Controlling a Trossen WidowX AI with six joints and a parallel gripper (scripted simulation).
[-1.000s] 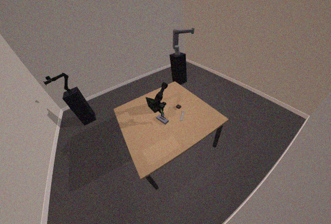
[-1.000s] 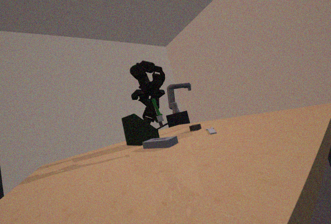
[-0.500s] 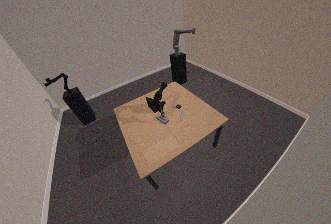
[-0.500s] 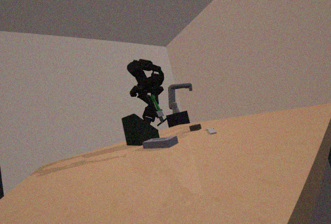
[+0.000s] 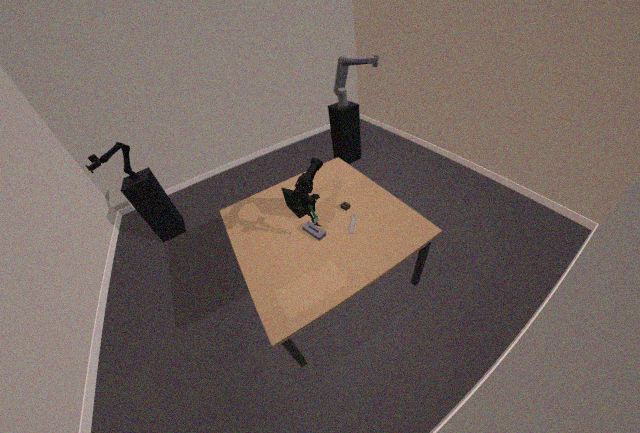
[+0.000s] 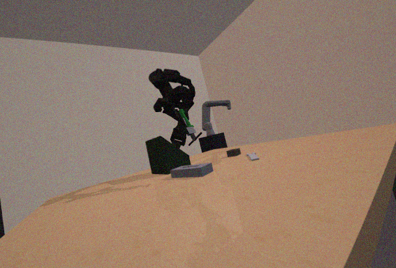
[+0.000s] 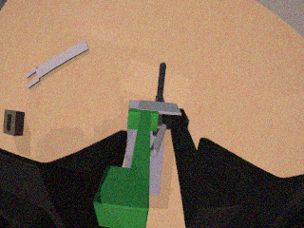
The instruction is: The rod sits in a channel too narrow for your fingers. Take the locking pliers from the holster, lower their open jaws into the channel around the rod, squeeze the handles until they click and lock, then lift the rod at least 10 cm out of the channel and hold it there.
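Note:
My gripper (image 5: pixel 312 207) (image 6: pixel 180 112) (image 7: pixel 163 141) is shut on the green-handled locking pliers (image 6: pixel 185 118) (image 7: pixel 141 147). The pliers tilt downward, and their grey head is at the low end. The dark rod (image 6: pixel 198 135) (image 7: pixel 161 81) is at their jaws, tilted in the exterior view. It hangs in the air above the grey channel block (image 5: pixel 313 230) (image 6: pixel 192 172) (image 7: pixel 156 185), which lies on the table and is partly hidden by the pliers in the wrist view. The frames do not show clearly whether the handles are locked.
A dark green wedge-shaped block (image 5: pixel 294 202) (image 6: pixel 165 156) stands beside the arm's base and the channel block. A small dark slotted block (image 5: pixel 345 205) (image 6: pixel 233 152) (image 7: pixel 14 123) and a flat grey forked piece (image 5: pixel 352 224) (image 6: pixel 252 156) (image 7: pixel 62 59) lie to one side.

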